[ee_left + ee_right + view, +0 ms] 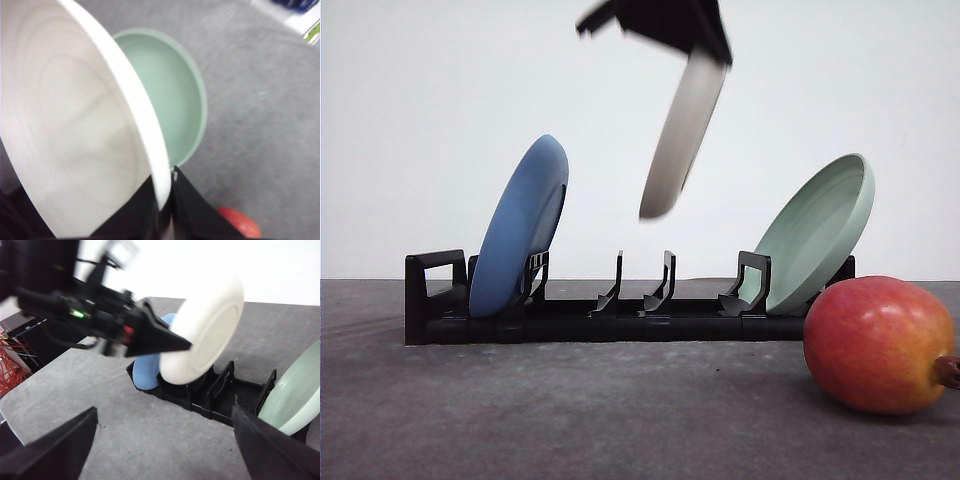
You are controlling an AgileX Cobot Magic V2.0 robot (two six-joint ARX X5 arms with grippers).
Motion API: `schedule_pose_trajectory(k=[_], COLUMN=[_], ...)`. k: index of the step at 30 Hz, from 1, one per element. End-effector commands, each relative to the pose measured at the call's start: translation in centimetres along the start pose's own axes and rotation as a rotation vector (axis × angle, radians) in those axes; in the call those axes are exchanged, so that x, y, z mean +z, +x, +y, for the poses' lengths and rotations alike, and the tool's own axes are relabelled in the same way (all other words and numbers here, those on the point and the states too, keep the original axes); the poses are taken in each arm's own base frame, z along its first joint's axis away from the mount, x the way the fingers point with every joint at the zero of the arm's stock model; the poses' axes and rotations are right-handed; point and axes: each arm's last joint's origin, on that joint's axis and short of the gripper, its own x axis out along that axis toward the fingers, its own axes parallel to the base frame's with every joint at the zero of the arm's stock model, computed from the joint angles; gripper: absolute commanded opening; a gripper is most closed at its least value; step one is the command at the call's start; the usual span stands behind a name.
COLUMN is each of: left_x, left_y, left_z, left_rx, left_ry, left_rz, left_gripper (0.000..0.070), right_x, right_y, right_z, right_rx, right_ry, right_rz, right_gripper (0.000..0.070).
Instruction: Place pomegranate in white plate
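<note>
The white plate (680, 135) hangs tilted on edge above the middle slots of the black rack (620, 320), with my left gripper (705, 45) shut on its upper rim. In the left wrist view the plate (75, 125) has its rim pinched between the dark fingers (192, 210). The right wrist view shows the plate (205, 335) in the left gripper (172, 344), clear of the rack (215, 395). The pomegranate (880, 345) lies on the table at the front right, calyx pointing right, also the pomegranate (240, 222). My right gripper (165, 412) is open with nothing in it.
A blue plate (520, 230) leans in the rack's left slot and a pale green plate (820, 230) in its right slot, just behind the pomegranate. The grey table (570, 410) stretches in front of the rack. A red wire object (12, 365) sits beyond the table edge.
</note>
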Motion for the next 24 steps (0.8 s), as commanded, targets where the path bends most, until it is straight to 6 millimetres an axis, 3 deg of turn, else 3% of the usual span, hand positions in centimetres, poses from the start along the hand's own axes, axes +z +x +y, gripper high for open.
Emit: schedule_pose_trajectory(k=[1, 6, 11, 16, 24], left_x=[0.8, 0.4, -1.6, -4.1, -8.5], left_y=[-1.2, -5.4, -8.6, -9.9, -9.9], left_z=[-1.1, -4.1, -7.4, -10.3, -13.4], left_rx=[-0.026, -0.094, -0.070, 0.017, 0.110], left_ry=[0.012, 0.052, 0.129, 0.253, 0.339], left_rz=[-0.031, 0.006, 0.117, 0.255, 0.392], left_gripper=[0.0000, 0.0000, 0.0000, 0.0000, 0.0000], right_x=[0.5, 0.5, 0.5, 0.3, 0.2], right_y=[-0.2, -0.2, -0.2, -0.2, -0.2], right_z=[0.2, 0.2, 0.2, 0.2, 0.2], right_rx=[0.002, 0.002, 0.002, 0.000, -0.001], right_ry=[-0.015, -0.014, -0.013, 0.001, 0.006], right_rz=[-0.014, -0.014, -0.013, 0.002, 0.007], right_gripper=[0.0543, 0.0543, 0.0543, 0.0543, 0.0543])
